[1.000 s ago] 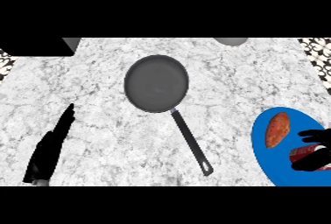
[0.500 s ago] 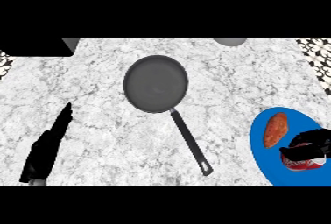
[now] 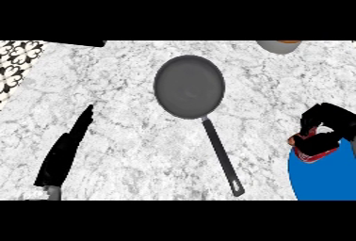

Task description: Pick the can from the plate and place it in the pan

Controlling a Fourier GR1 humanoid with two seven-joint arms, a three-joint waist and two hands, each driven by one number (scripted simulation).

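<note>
Right hand (image 3: 325,121) curls round red can (image 3: 314,148).

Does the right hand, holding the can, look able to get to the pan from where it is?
Probably yes: the right hand is curled round the can, and only bare counter lies between it and the pan.

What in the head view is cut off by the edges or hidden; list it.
Head view: the blue plate runs off the right and lower edges; the right hand curls round the red can, hiding part of it; a bowl is clipped at the top; the left hand runs off the lower edge.
</note>
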